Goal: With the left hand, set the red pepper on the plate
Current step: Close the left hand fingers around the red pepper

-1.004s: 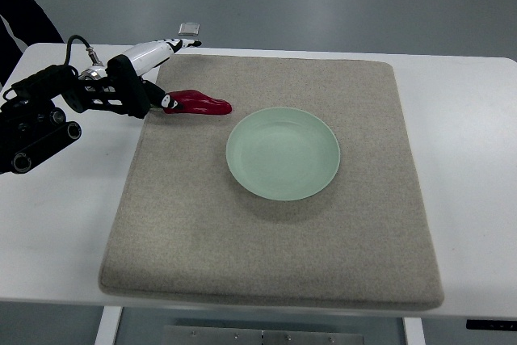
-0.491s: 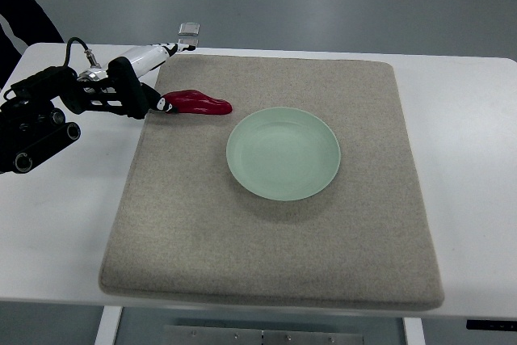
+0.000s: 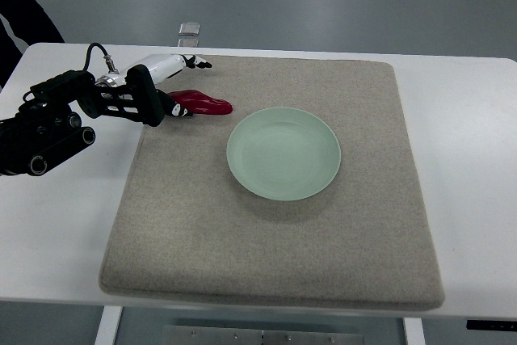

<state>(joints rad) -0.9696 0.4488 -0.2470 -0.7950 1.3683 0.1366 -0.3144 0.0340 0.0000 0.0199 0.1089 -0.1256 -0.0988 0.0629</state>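
One camera view is given, looking steeply down. A glossy dark-red elongated pepper (image 3: pixel 202 103) is seen lying on the square grey felt mat (image 3: pixel 275 232), in the upper left of the frame, well apart from the round pale-green ceramic plate (image 3: pixel 283 153) at the centre. Its long axis is laid roughly left to right, the tapered tip directed towards the plate. The black-and-white left hand (image 3: pixel 153 90), entered from the left edge, is set against the pepper's left, stem end; whether its fingers are closed on it cannot be told. No right hand is shown. A rightward, slightly downward carry is judged necessary to reach the plate.
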